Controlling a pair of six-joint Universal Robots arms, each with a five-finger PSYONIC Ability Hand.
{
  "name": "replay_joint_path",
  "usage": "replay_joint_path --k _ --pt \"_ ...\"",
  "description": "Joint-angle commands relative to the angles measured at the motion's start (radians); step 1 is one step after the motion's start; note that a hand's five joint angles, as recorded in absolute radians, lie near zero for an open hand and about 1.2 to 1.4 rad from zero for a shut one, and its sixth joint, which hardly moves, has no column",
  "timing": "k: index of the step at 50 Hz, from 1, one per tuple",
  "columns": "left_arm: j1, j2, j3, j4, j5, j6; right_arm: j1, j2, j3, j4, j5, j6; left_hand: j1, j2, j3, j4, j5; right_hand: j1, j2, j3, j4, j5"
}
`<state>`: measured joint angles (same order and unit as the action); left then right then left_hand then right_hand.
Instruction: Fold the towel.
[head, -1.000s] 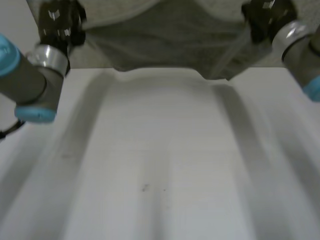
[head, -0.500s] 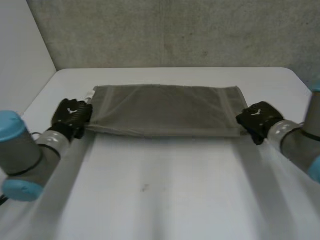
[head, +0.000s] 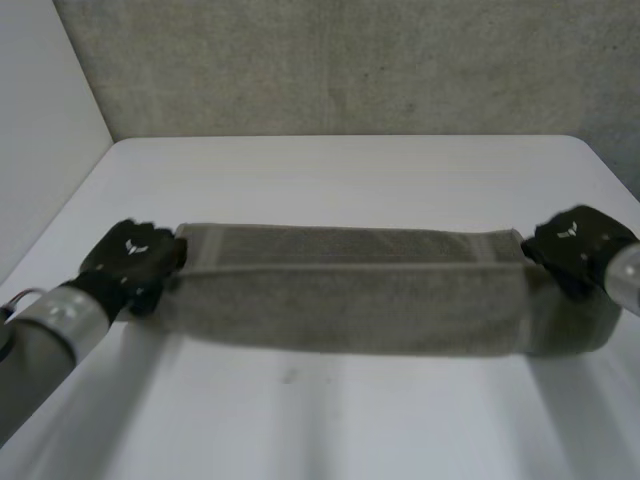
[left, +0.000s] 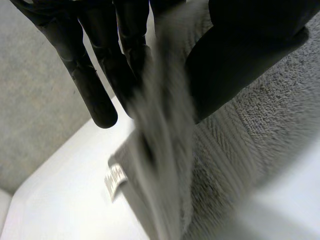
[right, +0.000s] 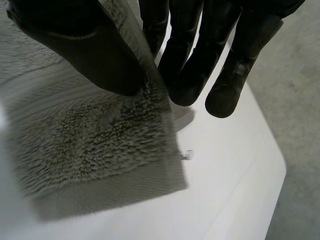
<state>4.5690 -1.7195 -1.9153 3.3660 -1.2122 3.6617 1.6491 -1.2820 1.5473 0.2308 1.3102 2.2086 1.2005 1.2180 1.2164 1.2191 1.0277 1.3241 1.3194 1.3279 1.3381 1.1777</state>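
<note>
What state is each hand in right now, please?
Left hand: shut on the towel, pinching its left end between thumb and fingers.
Right hand: shut on the towel, pinching its right end likewise.

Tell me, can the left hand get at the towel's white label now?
Probably not freely: the left hand pinches the towel, so its fingers are busy. The label lies near, just past them, nothing between.

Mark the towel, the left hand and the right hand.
towel (head: 350, 305), head view, middle of the cloth.
left hand (head: 130, 262), head view, back of the hand.
right hand (head: 578, 245), head view, back of the hand.
</note>
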Motion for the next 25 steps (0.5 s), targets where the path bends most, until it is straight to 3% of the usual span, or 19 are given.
replay_joint_path --k 1,6,12,22,24,25 --pt "-0.084 -0.323 0.315 0.041 -0.099 -0.029 0.106 0.286 -0.267 -0.116 0.059 0.043 0.196 0.178 0.18 0.177 0.194 0.072 0.077 0.068 0.058 0.044" --pt "-0.119 -0.454 0.484 0.05 -0.139 -0.069 0.117 0.419 -0.403 -0.151 0.125 0.063 0.196 0.178 0.18 0.177 0.194 0.072 0.077 0.068 0.058 0.044" --pt "-0.133 -0.615 0.686 0.043 -0.17 -0.08 0.155 0.544 -0.542 -0.154 0.147 0.066 0.196 0.178 0.18 0.177 0.194 0.072 0.077 0.068 0.058 0.044" --pt "-0.143 -0.727 0.838 0.017 -0.208 -0.081 0.159 0.648 -0.67 -0.154 0.172 0.066 0.196 0.178 0.18 0.177 0.194 0.072 0.077 0.068 0.058 0.044" --pt "-0.143 -0.735 0.851 0.009 -0.208 -0.081 0.159 0.658 -0.684 -0.157 0.172 0.066 0.196 0.178 0.18 0.177 0.194 -0.027 -0.022 -0.03 -0.041 -0.055" --pt "-0.143 -0.741 0.858 0.001 -0.208 -0.081 0.161 0.668 -0.699 -0.166 0.175 0.068 0.167 0.15 0.151 0.149 0.165 -0.599 -0.595 -0.603 -0.613 -0.627"
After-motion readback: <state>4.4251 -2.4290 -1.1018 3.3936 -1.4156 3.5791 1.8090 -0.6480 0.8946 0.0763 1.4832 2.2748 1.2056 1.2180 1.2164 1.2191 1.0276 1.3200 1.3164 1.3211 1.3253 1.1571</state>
